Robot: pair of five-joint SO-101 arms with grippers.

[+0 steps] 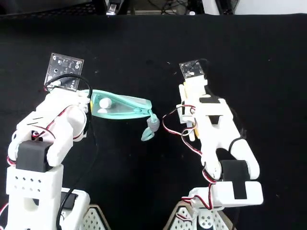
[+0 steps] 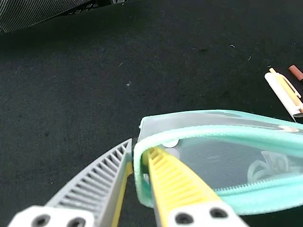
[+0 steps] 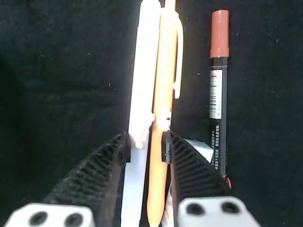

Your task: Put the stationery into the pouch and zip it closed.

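Left fingers [image 2: 175, 189] pinch open pouch [image 2: 227, 161], white item [image 1: 104, 102] inside; right fingers [image 3: 111, 163] part open over pens [image 3: 150, 71].

Black table [image 1: 144, 38], dim clutter [image 1: 112, 6] beyond far edge.

Both arms extended; left pincer [image 2: 141, 147] clamped, right pincer [image 3: 145, 144] part open.

Pouch [image 1: 122, 106] mouth is open, widest at the end where the left gripper [image 2: 140, 149] pinches the wall. One finger sits inside there, next to a small white item [image 1: 104, 102], so that end is blocked. Mouth narrows toward the zip strap [image 1: 151, 127]. Passable cloth between strap and right arm, and beyond the pouch. Right gripper [image 3: 145, 142]: pens [image 3: 147, 61] fill the gap between its fingers. Marker [image 3: 218, 80] just outside one finger, tight.
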